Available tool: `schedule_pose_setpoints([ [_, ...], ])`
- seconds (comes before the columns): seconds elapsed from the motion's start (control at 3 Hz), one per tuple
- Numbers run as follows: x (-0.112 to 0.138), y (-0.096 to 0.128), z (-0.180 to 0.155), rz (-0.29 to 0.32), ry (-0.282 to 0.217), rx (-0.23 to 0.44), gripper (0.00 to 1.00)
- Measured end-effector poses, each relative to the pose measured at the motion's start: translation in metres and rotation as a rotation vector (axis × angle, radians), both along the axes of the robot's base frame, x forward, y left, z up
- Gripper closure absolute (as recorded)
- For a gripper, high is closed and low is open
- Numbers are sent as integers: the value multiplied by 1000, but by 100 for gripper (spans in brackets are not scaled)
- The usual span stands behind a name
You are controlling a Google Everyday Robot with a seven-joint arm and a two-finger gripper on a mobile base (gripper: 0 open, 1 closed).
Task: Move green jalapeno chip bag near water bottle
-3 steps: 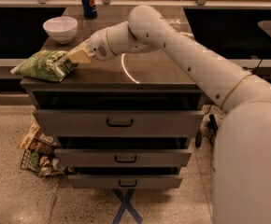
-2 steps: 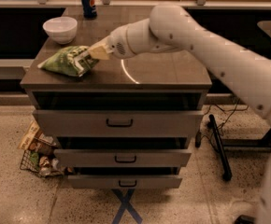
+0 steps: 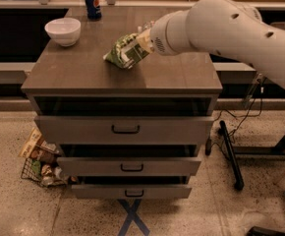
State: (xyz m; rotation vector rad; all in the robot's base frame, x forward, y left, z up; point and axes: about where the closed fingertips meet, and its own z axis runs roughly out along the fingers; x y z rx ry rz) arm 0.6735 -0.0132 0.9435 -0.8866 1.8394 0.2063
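Holding the green jalapeno chip bag (image 3: 125, 50) by its right end, with the gripper (image 3: 143, 41) clenched on the foil over the middle of the table (image 3: 83, 77), a little toward the back edge. Hangs tilted, lower left tip down close to the tabletop; cannot tell whether touching or just clear.

Judging by the crinkled foil: very light, soft, puffed with air, slippery under a pinch, apt to swing or fold when carried. Brittle contents as well, so better pinched at a flat sealed end than squeezed across the belly. Appears taken at or near such an end now.

Can make out the water bottle at the back middle of the table; partly hidden behind the gripper.

Also on the table: a white bowl (image 3: 63, 31) near the back left corner and a blue soda can (image 3: 91, 3) at the back edge, both well apart from the bag. On the floor below the left edge, a wire basket (image 3: 39, 163) of snack packets.

Worth carrying low and gently, then setting down beside the bottle without nudging it, being probably light and easy to roll.
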Motion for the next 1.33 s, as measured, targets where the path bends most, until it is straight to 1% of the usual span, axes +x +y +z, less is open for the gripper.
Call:
schedule_pose_setpoints([
  [0.33,-7,-37,14,-110,-66,-85,100],
  [0.67,2,-87,10,-228,-62,-136,84],
  [1.0,15,-119,5,-326,-53,-172,60],
  [1.33,32,-133,-2,-398,-58,-198,37],
])
